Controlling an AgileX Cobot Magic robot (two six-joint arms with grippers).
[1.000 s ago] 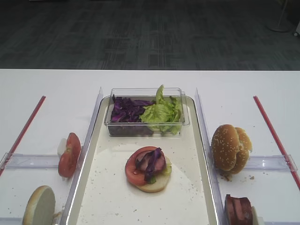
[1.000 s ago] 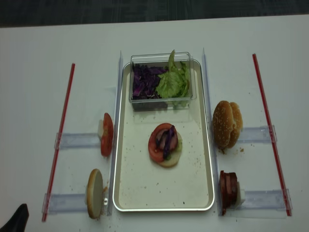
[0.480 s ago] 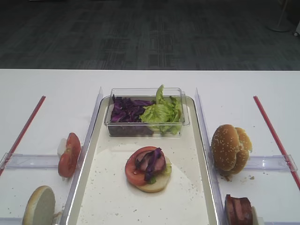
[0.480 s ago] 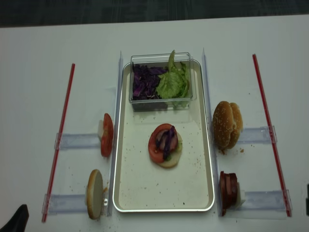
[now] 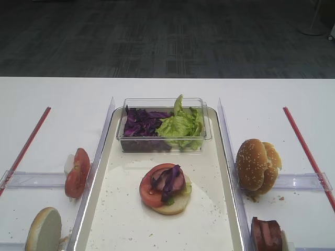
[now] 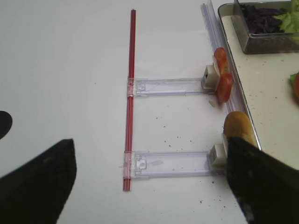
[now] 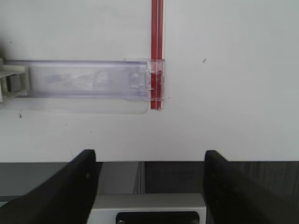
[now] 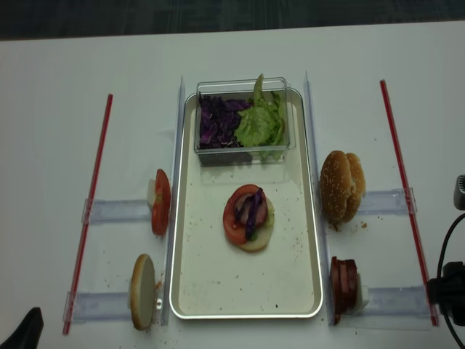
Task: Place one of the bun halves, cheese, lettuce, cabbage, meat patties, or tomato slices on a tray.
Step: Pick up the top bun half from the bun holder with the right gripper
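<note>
White table [image 5: 52, 99]: sesame bun [image 8: 341, 186] well apart from right hand [image 7: 149, 186]

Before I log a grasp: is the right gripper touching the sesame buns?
Apart. The realsense high view shows the right gripper at the table's right edge, beyond the red strip, with bare table between it and the sesame buns.

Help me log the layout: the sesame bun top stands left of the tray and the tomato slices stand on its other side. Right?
Not quite. The sesame bun top stands right of the tray, not left. The tomato slices do stand on its other side, the left. The exterior high realsense view shows both.
</note>
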